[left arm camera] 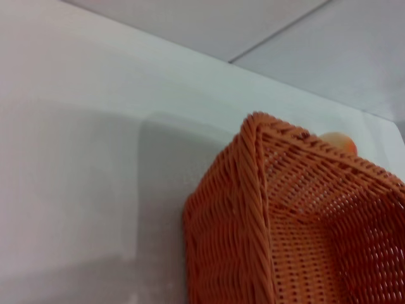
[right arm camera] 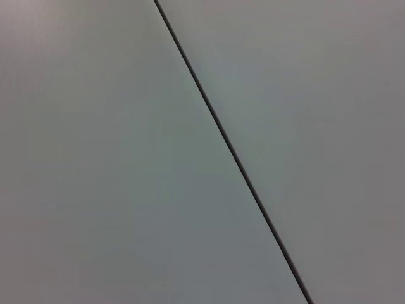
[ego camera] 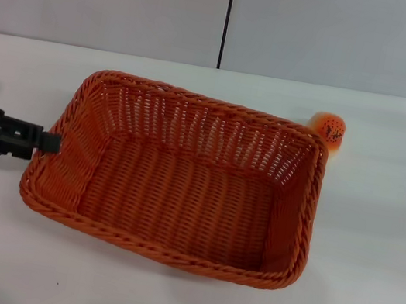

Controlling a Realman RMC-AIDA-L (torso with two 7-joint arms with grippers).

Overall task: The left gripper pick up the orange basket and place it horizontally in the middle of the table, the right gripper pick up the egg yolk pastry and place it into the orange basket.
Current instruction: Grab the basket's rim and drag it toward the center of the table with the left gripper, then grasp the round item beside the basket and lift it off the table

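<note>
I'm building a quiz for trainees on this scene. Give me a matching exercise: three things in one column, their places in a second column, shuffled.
Things:
1. large orange woven basket
2. small dome-shaped egg yolk pastry with sesame specks
3. black left gripper

Places:
A. behind the basket's far right corner
B. at the basket's left rim
C. mid-table, mouth up, nothing inside

Pairs: 1-C, 2-A, 3-B

The orange basket (ego camera: 182, 180) hides the lower part of the egg yolk pastry (ego camera: 329, 131).
</note>
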